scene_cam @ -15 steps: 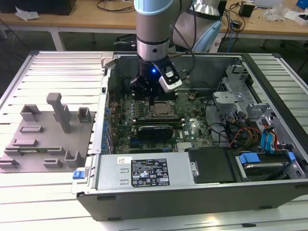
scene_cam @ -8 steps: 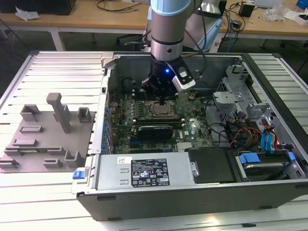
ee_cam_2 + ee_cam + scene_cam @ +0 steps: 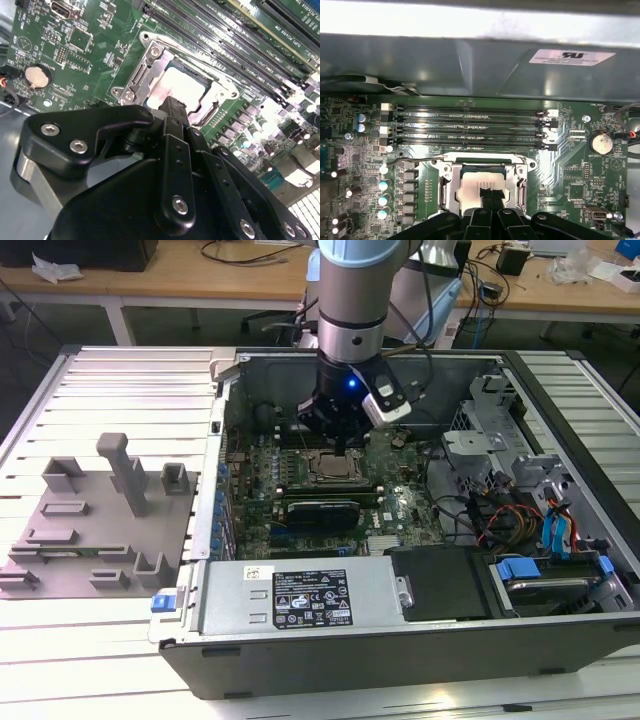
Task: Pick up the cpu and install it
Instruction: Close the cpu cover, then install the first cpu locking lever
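The cpu (image 3: 472,186), a pale silvery square, lies flat inside the metal-rimmed socket (image 3: 447,187) on the green motherboard (image 3: 575,170). It also appears in the second wrist view as the cpu (image 3: 187,87), and in the exterior view as the cpu (image 3: 334,469) at the middle of the board. My gripper (image 3: 492,193) hangs straight over it, fingers shut together with nothing between them. The black tips rest at or just above the chip's top. In the second wrist view the gripper (image 3: 172,106) hides the chip's near edge. In the exterior view the gripper (image 3: 338,445) stands inside the open computer case.
Several memory slots (image 3: 470,127) run beside the socket, and the case wall (image 3: 470,70) rises behind them. A coin battery (image 3: 600,143) sits on the board. Cables and drive bays (image 3: 520,510) crowd the exterior view's right. A grey fixture plate (image 3: 100,530) lies outside the case.
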`<state>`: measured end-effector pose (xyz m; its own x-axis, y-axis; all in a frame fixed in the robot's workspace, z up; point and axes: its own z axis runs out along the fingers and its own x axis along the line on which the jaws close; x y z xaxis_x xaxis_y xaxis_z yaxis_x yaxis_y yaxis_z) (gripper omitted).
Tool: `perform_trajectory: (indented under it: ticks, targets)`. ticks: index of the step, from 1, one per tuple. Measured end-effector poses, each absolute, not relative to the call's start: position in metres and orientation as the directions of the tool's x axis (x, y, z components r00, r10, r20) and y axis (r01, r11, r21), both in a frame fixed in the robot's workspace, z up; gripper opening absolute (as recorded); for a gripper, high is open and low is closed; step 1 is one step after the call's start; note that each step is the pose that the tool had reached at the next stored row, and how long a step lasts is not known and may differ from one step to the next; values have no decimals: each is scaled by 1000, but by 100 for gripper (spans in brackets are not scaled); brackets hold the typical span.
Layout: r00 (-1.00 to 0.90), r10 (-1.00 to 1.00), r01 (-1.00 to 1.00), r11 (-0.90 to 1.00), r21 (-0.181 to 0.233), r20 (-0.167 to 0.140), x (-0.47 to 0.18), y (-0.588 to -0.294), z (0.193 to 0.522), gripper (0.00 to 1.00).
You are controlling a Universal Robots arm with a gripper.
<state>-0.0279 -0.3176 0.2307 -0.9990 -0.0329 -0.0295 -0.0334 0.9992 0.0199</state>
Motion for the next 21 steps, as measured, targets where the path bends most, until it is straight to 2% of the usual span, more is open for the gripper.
perform_trajectory:
  ticks: [16,21]
  targets:
    - [-999,-33,-33,999,20,-29,-28,-318,235,11]
    - [-999,-33,-33,999,20,-29,-28,-318,248,11]
